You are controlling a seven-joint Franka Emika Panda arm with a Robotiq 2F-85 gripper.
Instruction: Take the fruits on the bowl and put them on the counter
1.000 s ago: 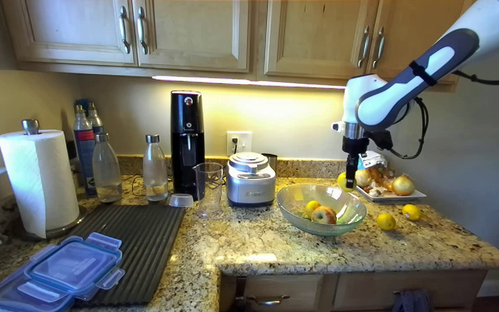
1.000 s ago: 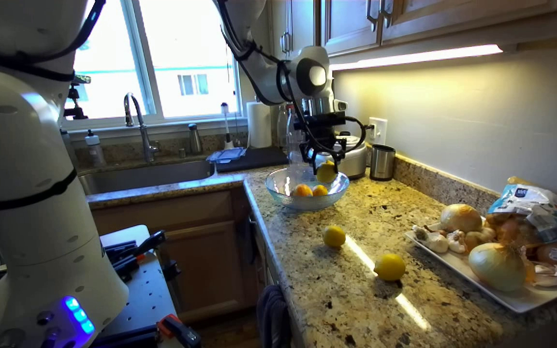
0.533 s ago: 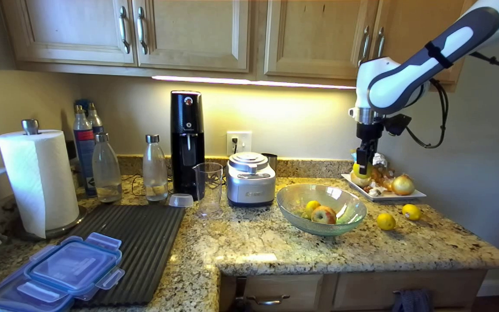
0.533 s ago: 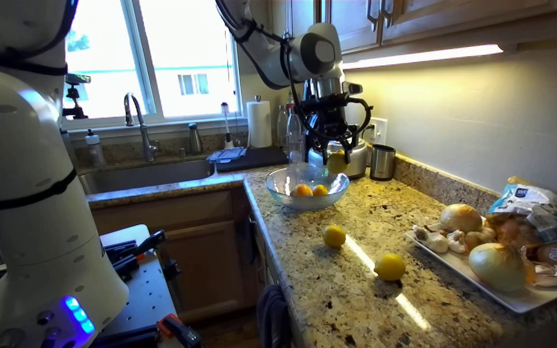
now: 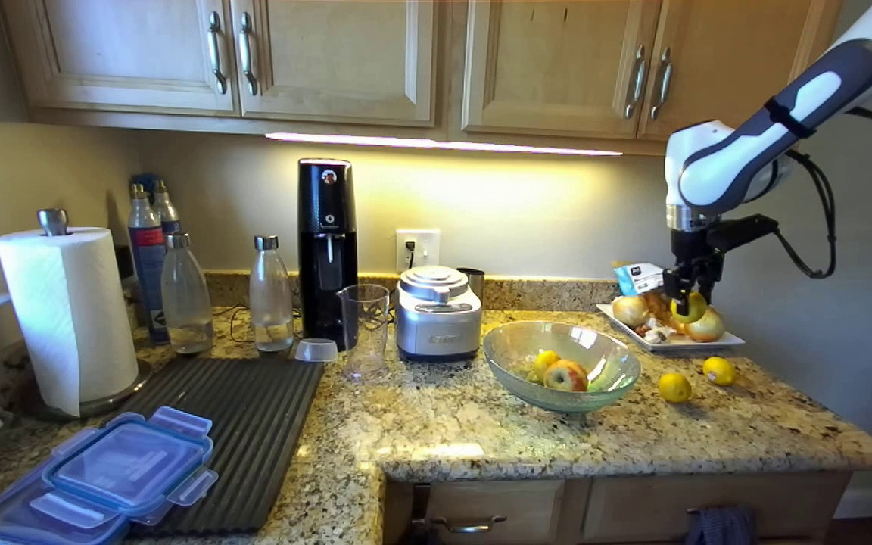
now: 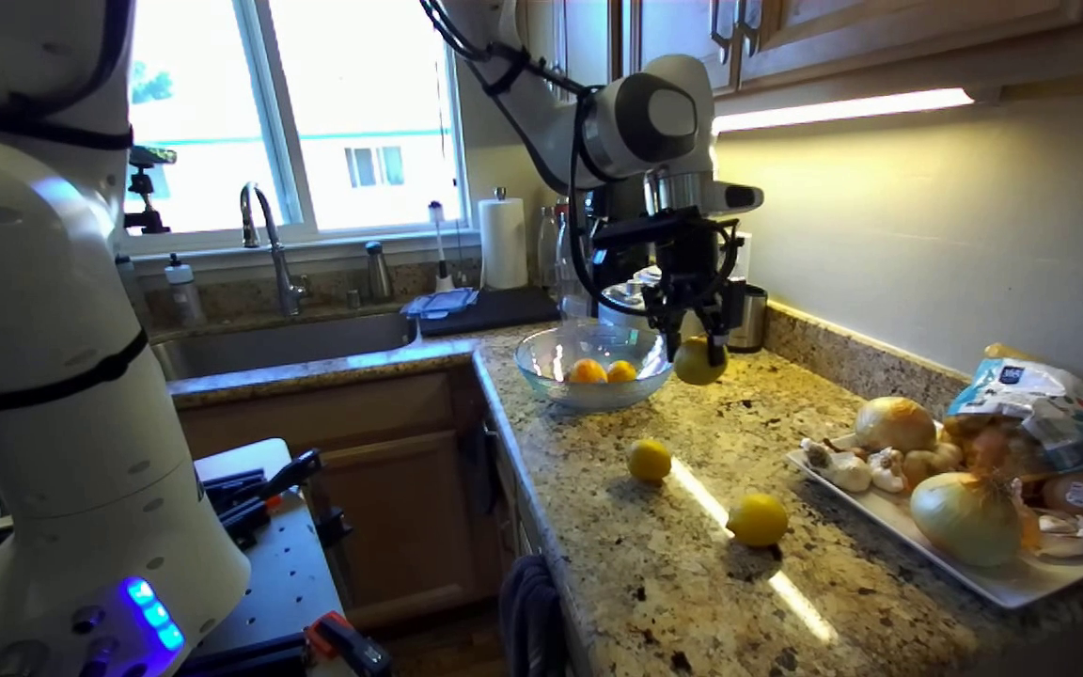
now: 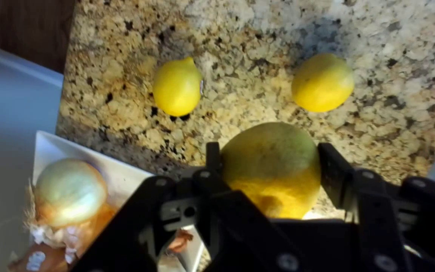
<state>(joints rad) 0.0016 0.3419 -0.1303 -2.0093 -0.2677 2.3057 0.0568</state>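
Gripper point(image 7: 270, 158) clamped on a lemon point(image 6: 699, 363), raised off the counter point(image 5: 481, 435)

The gripper points down. Its two fingers point(image 7: 213, 160) bear on opposite sides of the lemon, whose skin shows both yellow and greenish in the wrist view.

In the wrist view, a second lemon point(image 7: 322, 82) lies ahead and to the right of the gripper, a third lemon point(image 7: 177, 87) ahead and to the left. Both rest on the counter, apart from each other.

In both exterior views, the bowl point(image 5: 508, 363) stands on the counter to the left of the gripper. It contains an apple point(image 5: 565, 375) and a yellow fruit point(image 5: 546, 359). Something yellow-green shows low beside them, too unclear to name.

The plate point(image 7: 122, 178) lies to the gripper's left in the wrist view. In both exterior views it bears onions point(image 6: 965, 519) and garlic point(image 6: 847, 470), with a bag point(image 6: 1021, 400) beside them; whether the bag rests on the plate cannot be told.

Farther left of the gripper in an exterior view, past the bowl, are a food processor point(image 5: 440, 325), a soda maker point(image 5: 328, 265), the mat point(image 5: 254, 424) and the paper towels point(image 5: 69, 318).
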